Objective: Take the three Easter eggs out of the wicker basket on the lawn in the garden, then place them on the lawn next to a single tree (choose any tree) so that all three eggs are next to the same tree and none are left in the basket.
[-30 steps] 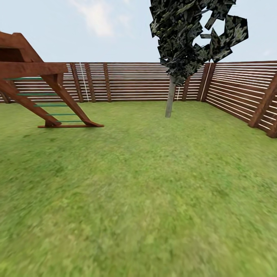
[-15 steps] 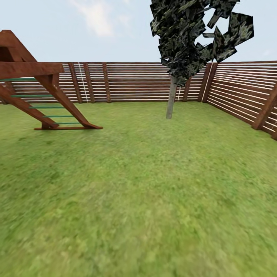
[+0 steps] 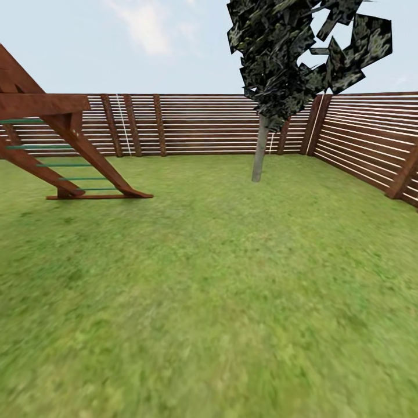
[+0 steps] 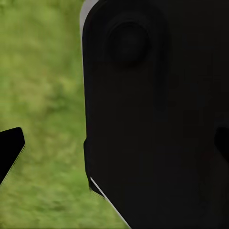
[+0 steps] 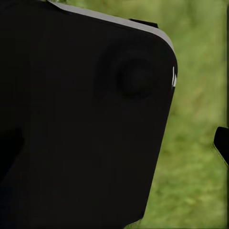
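We face the tree (image 3: pixel 260 152) across open lawn (image 3: pixel 220 290), near the slat fence (image 3: pixel 197 125). Whether our grippers carry eggs we cannot tell; dark housings block both wrist views.

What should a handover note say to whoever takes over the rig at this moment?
Grippers: both wrist views are mostly blocked by dark robot housing over grass; fingers' state cannot be told.
Scene: the head view looks across the lawn to a tree near the fence corner, with a wooden play frame to its left.
Done: nothing confirmable from here; no eggs lie by this tree.
Left: find the basket and eggs, then set all three beside one tree.
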You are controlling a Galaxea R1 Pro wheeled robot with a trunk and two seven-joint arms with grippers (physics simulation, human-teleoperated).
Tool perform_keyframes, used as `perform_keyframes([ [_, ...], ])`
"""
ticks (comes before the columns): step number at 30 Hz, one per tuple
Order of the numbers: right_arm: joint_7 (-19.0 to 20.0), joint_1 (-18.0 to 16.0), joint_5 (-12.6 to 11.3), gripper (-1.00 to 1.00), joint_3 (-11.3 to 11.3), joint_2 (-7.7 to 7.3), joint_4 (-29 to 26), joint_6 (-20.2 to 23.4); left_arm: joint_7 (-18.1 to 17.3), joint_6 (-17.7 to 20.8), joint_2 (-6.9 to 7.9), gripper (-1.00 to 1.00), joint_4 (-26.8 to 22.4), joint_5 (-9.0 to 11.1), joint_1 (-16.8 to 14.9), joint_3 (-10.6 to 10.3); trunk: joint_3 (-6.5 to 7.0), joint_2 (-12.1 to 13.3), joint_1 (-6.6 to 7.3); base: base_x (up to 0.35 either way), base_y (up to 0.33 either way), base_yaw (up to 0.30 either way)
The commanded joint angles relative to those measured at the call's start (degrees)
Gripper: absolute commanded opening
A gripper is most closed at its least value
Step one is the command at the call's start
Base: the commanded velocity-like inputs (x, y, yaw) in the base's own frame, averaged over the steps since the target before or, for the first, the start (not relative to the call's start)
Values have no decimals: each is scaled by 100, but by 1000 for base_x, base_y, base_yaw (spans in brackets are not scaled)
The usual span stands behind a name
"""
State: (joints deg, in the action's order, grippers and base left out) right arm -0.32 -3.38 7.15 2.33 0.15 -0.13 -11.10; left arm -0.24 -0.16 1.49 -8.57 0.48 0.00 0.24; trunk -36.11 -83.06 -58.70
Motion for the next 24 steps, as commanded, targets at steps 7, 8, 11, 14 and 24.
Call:
perform_keyframes([
  [7, -3, -4, 24, 100, 21, 2, 4, -15, -3, -1, 0, 100, -5, 5, 0, 2, -4, -2, -3, 323, 0, 0],
  [8, -3, -4, 24, 100, 21, 2, 4, -15, -3, -1, 0, 100, -5, 5, 0, 2, -4, -2, -3, 323, 0, 0],
  [11, -3, -4, 24, 100, 21, 2, 4, -15, -3, -2, 0, 100, -5, 5, 0, 2, -4, -2, -3, 322, 0, 0],
  [14, -3, -3, 24, 100, 22, 2, 4, -15, -3, -2, 0, 100, -5, 5, 0, 2, -4, -2, -3, 322, 0, 0],
  [24, -3, -3, 24, 100, 20, 2, 4, -15, -3, -2, 0, 100, -5, 5, 0, 2, -4, -2, -3, 322, 0, 0],
])
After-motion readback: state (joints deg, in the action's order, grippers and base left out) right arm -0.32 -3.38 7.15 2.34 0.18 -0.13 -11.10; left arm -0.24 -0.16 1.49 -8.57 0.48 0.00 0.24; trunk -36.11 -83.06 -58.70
